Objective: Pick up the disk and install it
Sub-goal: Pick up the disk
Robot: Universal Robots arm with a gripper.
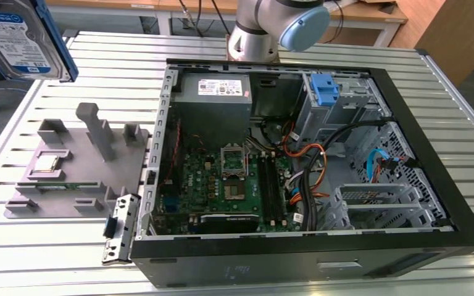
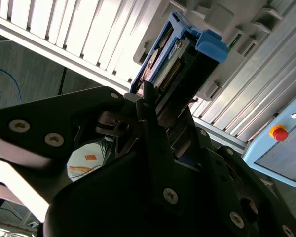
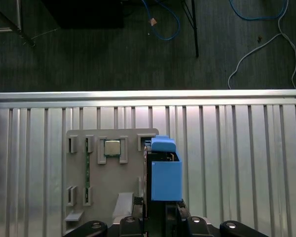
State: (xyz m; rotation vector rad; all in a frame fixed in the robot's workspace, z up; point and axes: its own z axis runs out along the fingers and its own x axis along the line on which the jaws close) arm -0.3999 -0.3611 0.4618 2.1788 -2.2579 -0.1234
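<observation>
**Exterior view.** The disk (image 1: 15,37) sits in the upper left corner of the frame. It is raised clear of the table (image 1: 64,246), with its labelled face toward the camera and a blue rail along its edge on the exterior view's right. It touches nothing on the table surface. The open computer case (image 1: 303,259) fills the centre and right of the frame, well apart from the disk. A grey fixture plate (image 1: 76,176) lies on the table between the two, below the disk in the frame. The arm (image 1: 274,28) stands at the top centre, behind the case.

**Second wrist view.** The gripper (image 2: 165,111) is closed on the disk (image 2: 175,61). Its black fingers (image 2: 149,101) clamp one end, and the rest of the disk projects straight out beyond the fingertips, blue rail outermost. Beyond the disk lie the table slats (image 2: 64,29) and the fixture plate (image 2: 227,19). A control box with a red button (image 2: 278,132) stands near the table edge.

**First wrist view.** The disk (image 3: 164,173) is seen edge-on, extending from the gripper (image 3: 160,217), which grips it on both flat sides. The disk hangs over the fixture plate (image 3: 106,182), beside a square chip (image 3: 112,147) seated in the plate. Blue cables (image 3: 160,19) lie on the floor (image 3: 89,54) beyond the table (image 3: 237,163).
</observation>
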